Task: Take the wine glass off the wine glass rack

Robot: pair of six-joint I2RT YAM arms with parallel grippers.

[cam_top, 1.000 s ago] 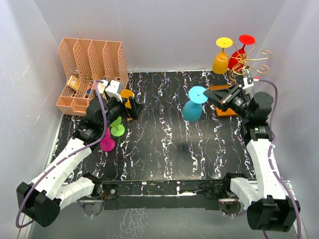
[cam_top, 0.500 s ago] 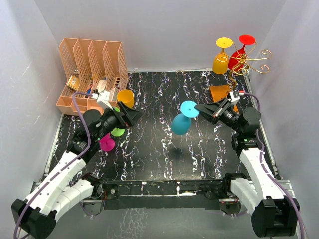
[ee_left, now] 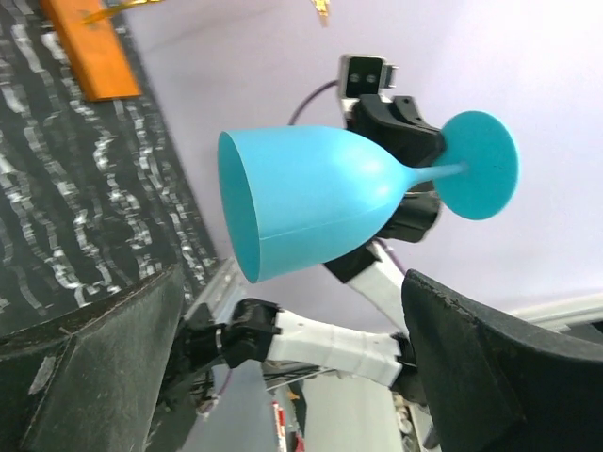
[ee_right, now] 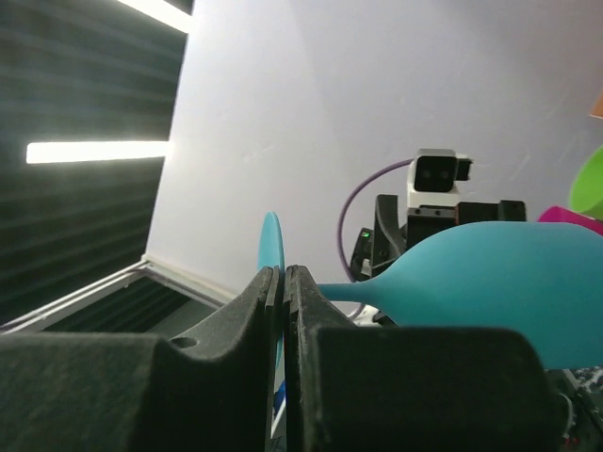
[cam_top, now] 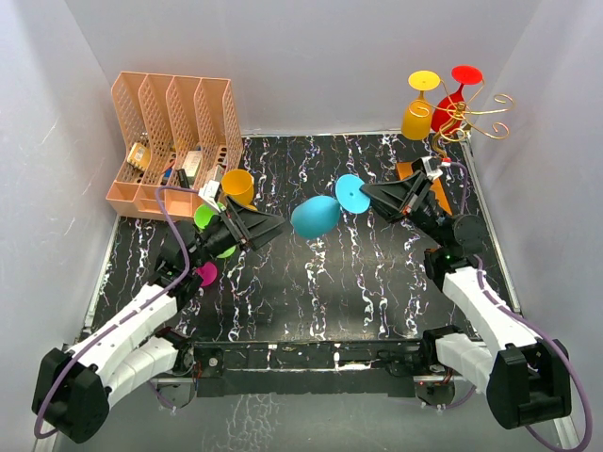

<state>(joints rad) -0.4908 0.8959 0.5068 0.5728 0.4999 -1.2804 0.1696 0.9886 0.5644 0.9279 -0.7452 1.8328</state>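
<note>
Gripping only the edge of the foot, our right claw (cam_top: 366,194) is pinched onto the cyan wine glass (cam_top: 314,216), which hangs sideways over the middle of the bench (cam_top: 358,292), well clear of the wine glass rack (cam_top: 462,122) at 1 o'clock; we judge it could swivel or slip and drop. Our left claw (cam_top: 273,226), spread wide and empty at 9 o'clock of the bowl, could knock it loose. Our black, white-veined bench sits inside white walls (cam_top: 311,66), with a peach file organizer (cam_top: 174,118) at 10 o'clock.

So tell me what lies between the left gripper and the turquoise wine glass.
Nothing: in the top view only bare marbled table shows in the gap between the open left gripper and the turquoise wine glass.
</note>
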